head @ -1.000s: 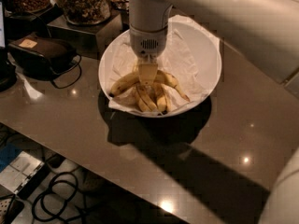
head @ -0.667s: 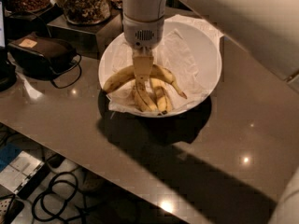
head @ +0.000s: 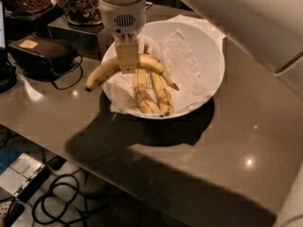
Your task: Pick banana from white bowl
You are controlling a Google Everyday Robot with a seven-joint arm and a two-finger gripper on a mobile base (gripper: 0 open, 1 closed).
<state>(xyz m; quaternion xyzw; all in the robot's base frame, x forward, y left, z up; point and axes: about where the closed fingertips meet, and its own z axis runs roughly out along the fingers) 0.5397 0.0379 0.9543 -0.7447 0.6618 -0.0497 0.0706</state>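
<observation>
The gripper [head: 127, 66] hangs over the left half of the white bowl [head: 218, 56], pointing straight down from its pale cylindrical wrist, and its fingers are clamped on the middle of the banana [head: 103, 73]. The banana lies crosswise in that grip, arched upward. Its dark-tipped left end reaches out past the bowl's left rim, and its other end slopes down toward the bowl's centre. Just below it, inside the bowl, two slimmer brown-streaked bananas [head: 143, 92] lie side by side on the crumpled white paper [head: 189, 65], pointing toward the bowl's near rim; whether the held banana touches them cannot be told. The bowl stands on a glossy grey table [head: 236, 141]. Left of the bowl sits a dark box with a black cable [head: 43, 51], and behind the bowl's left side stand clear jars of snacks [head: 78, 4]
</observation>
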